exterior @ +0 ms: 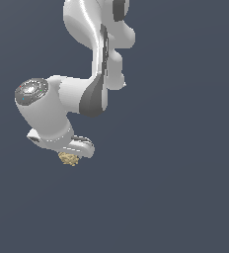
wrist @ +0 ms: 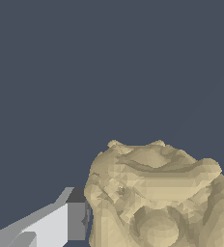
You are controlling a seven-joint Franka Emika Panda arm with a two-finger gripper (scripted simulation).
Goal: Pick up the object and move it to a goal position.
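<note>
The object (exterior: 68, 158) is a small tan-yellow lumpy chunk sitting right under the white hand of the arm, low at the exterior view's left. My gripper (exterior: 71, 154) is down around it, and the hand hides the fingers in that view. The wrist view shows the object (wrist: 157, 198) very close, filling much of the picture with its bumpy surface. One grey finger (wrist: 76, 221) presses against the object's side. The other finger is hidden behind the chunk.
The arm's white links (exterior: 94, 59) rise above the hand toward the top of the exterior view. Everything around is a plain dark blue-grey surface (exterior: 175, 188) with no other objects in sight.
</note>
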